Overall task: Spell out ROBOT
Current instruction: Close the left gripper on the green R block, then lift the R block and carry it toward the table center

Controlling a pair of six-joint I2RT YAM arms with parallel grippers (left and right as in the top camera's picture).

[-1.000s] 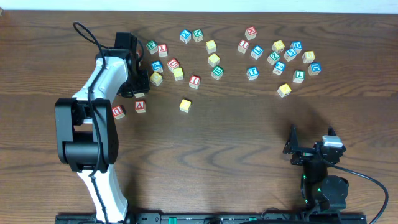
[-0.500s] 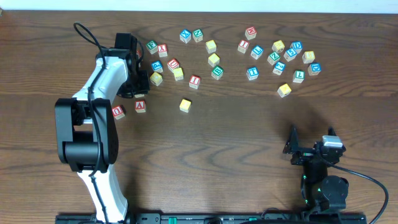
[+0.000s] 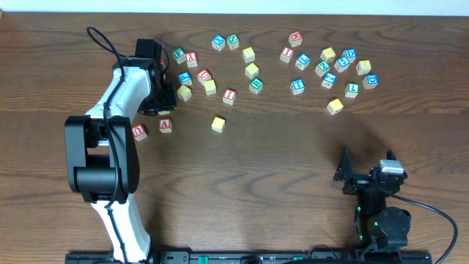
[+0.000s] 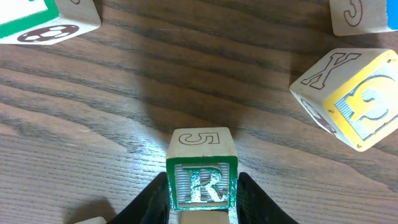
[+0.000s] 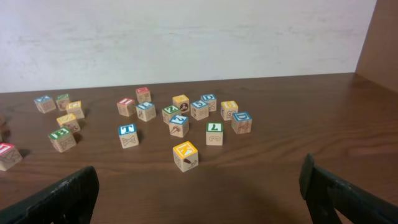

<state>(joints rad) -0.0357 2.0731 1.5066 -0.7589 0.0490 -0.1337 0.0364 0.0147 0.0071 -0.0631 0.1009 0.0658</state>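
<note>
The green-bordered R cube [image 4: 201, 177] sits on the table between the fingers of my left gripper [image 4: 202, 199], which press both its sides; a 5 shows on its side. From overhead the left gripper [image 3: 163, 103] is at the left end of the cube scatter and hides the R cube. A yellow-faced cube [image 3: 218, 124] lies alone right of it, and another [image 3: 335, 106] at the right. A blue-bordered T cube [image 5: 128, 135] stands in the right cluster. My right gripper [image 3: 350, 180] rests open and empty near the front right.
Red A [image 3: 165, 125] and U [image 3: 139, 131] cubes lie just in front of the left gripper. A yellow-faced cube with an X side [image 4: 354, 99] is close on its right. Several more cubes spread along the back [image 3: 293, 62].
The left gripper's jaws have drawn in slightly against the R cube. Neither arm nor any other cube has moved.
</note>
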